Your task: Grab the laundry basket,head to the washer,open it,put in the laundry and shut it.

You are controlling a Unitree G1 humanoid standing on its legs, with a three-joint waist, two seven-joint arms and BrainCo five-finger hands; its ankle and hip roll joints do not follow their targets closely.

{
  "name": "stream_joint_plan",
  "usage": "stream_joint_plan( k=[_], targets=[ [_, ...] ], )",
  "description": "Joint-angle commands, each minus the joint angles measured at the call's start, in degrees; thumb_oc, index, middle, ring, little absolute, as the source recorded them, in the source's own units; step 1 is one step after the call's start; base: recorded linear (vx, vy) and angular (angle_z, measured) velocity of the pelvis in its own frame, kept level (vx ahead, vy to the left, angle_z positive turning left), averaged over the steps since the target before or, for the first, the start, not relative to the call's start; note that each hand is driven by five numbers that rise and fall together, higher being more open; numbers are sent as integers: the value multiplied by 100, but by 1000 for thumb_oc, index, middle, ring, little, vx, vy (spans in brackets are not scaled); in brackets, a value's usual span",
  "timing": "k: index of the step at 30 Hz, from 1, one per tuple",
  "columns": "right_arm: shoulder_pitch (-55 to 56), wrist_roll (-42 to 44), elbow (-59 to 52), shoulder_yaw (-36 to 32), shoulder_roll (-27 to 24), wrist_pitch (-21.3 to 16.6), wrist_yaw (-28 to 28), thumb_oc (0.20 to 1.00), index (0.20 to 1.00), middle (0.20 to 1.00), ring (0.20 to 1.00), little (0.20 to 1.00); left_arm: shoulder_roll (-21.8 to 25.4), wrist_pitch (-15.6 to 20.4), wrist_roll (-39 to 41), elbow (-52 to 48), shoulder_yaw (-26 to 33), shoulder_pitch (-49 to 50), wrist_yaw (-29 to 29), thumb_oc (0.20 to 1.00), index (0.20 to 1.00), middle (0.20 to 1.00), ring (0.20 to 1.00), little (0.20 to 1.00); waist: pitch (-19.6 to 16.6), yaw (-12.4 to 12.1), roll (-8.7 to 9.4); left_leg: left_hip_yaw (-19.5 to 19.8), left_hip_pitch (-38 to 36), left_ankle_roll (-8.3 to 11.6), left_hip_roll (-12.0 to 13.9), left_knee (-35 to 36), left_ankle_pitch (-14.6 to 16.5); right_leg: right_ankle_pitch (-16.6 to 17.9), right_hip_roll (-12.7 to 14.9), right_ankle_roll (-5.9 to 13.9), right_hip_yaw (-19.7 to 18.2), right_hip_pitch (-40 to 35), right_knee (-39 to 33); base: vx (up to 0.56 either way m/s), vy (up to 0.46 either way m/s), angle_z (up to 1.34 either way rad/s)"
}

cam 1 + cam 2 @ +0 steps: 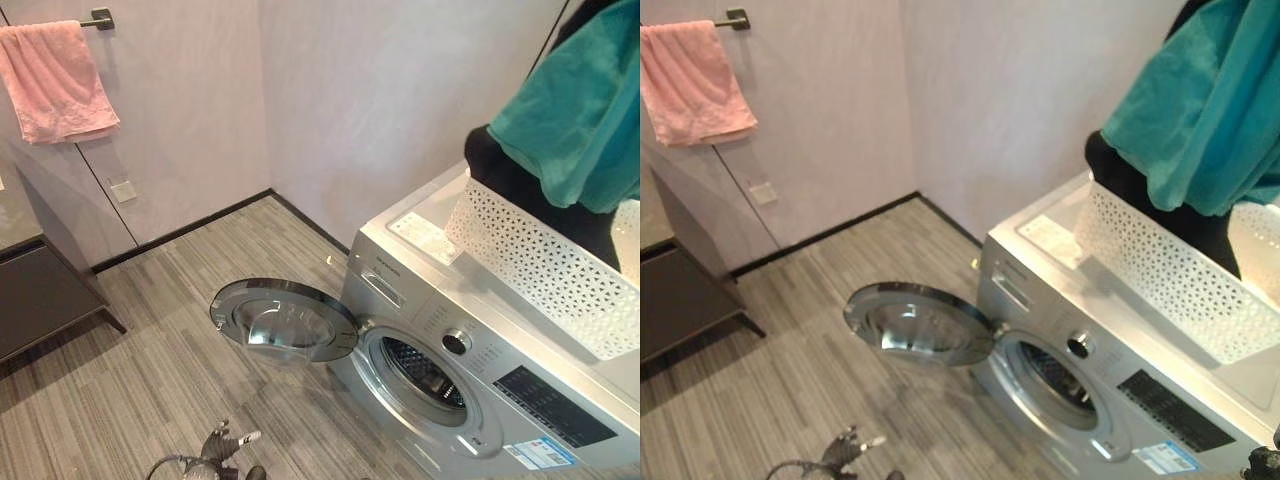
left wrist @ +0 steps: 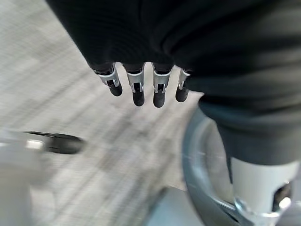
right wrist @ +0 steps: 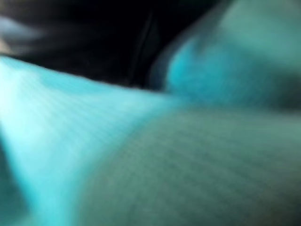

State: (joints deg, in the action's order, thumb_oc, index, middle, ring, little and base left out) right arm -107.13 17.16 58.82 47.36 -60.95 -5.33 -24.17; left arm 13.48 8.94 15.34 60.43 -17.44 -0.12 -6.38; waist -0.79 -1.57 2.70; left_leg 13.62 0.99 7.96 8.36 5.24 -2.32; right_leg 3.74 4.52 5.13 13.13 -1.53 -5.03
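Front-loading washer (image 1: pixel 480 380) at the 4 o'clock part of the head views, door (image 1: pixel 285 320) swung fully open toward 9 o'clock, drum opening (image 1: pixel 425 372) exposed and dark inside. White perforated laundry basket (image 1: pixel 540 265) standing on the washer's top, at 3 o'clock. Teal cloth (image 1: pixel 580 110) and a dark garment (image 1: pixel 510 175) raised above the basket at 2 o'clock, hanging partly over its rim; right wrist view taken up by teal fabric (image 3: pixel 141 141) with dark cloth behind it, so grip of the right robot hand on the laundry likely but not visible: cannot tell. Left robot hand (image 2: pixel 136 87) seen in its wrist view with fingers straight and fully spread, holding nothing, above the floor (image 1: pixel 150 390) and near the curved door rim (image 2: pixel 202 179); same hand low at 6 o'clock in the head views (image 1: pixel 222 444). Step in hand, as judged: transfer of laundry from basket to drum. Good practice for this step: lifting the bundle clear of the basket rim before travelling, to avoid dragging the light basket off the washer; lowering toward 5 o'clock along a path outside the open door; feeding trailing ends well into the drum so that nothing lies across the door seal; keeping the left robot hand away from the door's swing until closing. Pink towel (image 1: pixel 55 80) on a wall bar at 10 o'clock, not part of the load.
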Motion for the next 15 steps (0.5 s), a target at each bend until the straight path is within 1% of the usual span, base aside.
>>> stream_joint_plan(
  k=[1,2,3,4,5,7,8,9,10,11,12,14,15],
  targets=[
    [-1490,53,189,536,-159,-390,-276,200,200,200,200,200,466,308,27,-317,-314,-363,-16,1000,1000,1000,1000,1000,-228,-34,452,-599,-656,-427,-210,-282,939,-422,325,209,-494,3,232,0,0,0],
    [-1496,55,192,542,-158,-391,-275,200,200,200,200,200,465,306,27,-319,-314,-363,-16,1000,1000,1000,1000,1000,-227,-36,450,-600,-656,-427,-210,-283,940,-423,325,209,-495,3,233,-49,37,0],
    [-1585,59,157,623,-116,-370,-261,200,200,200,200,200,711,369,-213,-1089,-510,-402,-38,1000,1000,1000,1000,1000,-215,-22,444,-609,-654,-451,-236,-330,955,-417,350,205,-512,46,332,-24,33,-3],
    [-1630,61,143,677,-107,-367,-251,200,200,200,200,200,921,423,-413,-1593,-569,-461,-71,1000,1000,1000,1000,1000,-235,-15,427,-611,-669,-461,-229,-335,1000,-455,347,209,-513,51,366,-25,32,-5],
    [-1639,66,149,682,-113,-367,-246,200,200,200,200,200,945,381,-420,-1660,-560,-435,-69,1000,1000,1000,1000,1000,-227,-22,432,-613,-671,-461,-227,-343,1007,-464,345,208,-517,54,380,-13,9,-5],
    [-1719,87,202,809,-136,-348,-227,200,200,200,200,200,1582,445,-900,-3103,-482,-496,-144,1000,1000,1000,1000,1000,-215,-31,421,-599,-668,-475,-238,-399,1035,-498,357,202,-516,67,466,-5,1,-2],
    [-1750,94,244,906,-166,-328,-183,200,200,200,200,200,1986,492,-1154,-4010,-272,-521,-190,1000,1000,1000,1000,1000,-214,-40,410,-587,-671,-474,-233,-408,1040,-520,355,206,-500,69,492,0,0,0],
    [-1742,99,309,945,-191,-304,-156,200,200,200,200,200,2315,530,-1411,-4677,-47,-558,-261,1000,1000,1000,1000,1000,-217,-45,397,-560,-681,-469,-233,-405,1036,-548,351,206,-490,62,520,0,0,0],
    [-1742,100,371,978,-173,-280,-134,200,200,200,200,200,2563,583,-1655,-5099,108,-670,-341,1000,1000,1000,1000,1000,-210,-50,388,-546,-676,-459,-227,-405,1005,-546,350,197,-472,63,543,0,0,0],
    [-1673,55,471,1000,-67,-215,-67,200,200,200,200,200,2921,630,-1966,-5744,413,-1064,-523,1000,1000,1000,1000,1000,-261,-33,354,-520,-700,-447,-214,-351,1001,-604,340,205,-444,48,541,-23,-23,4],
    [-1587,12,497,973,14,-178,-21,200,200,200,200,200,3039,576,-2113,-5966,487,-1427,-622,1000,1000,1000,1000,1000,-260,-15,334,-506,-704,-428,-211,-330,963,-593,339,192,-427,46,555,20,-18,6],
    [-1476,37,583,915,145,-116,76,200,200,200,200,200,3081,467,-2104,-6105,416,-2019,-603,1000,1000,1000,1000,1000,-311,14,300,-485,-723,-420,-204,-274,954,-618,333,192,-413,7,524,20,-8,9],
    [-1481,38,584,919,140,-117,77,200,200,200,200,200,3081,464,-2102,-6103,409,-2029,-603,1000,1000,1000,1000,1000,-307,11,301,-483,-724,-419,-203,-272,952,-618,333,191,-411,5,522,16,-5,8]
  ],
)
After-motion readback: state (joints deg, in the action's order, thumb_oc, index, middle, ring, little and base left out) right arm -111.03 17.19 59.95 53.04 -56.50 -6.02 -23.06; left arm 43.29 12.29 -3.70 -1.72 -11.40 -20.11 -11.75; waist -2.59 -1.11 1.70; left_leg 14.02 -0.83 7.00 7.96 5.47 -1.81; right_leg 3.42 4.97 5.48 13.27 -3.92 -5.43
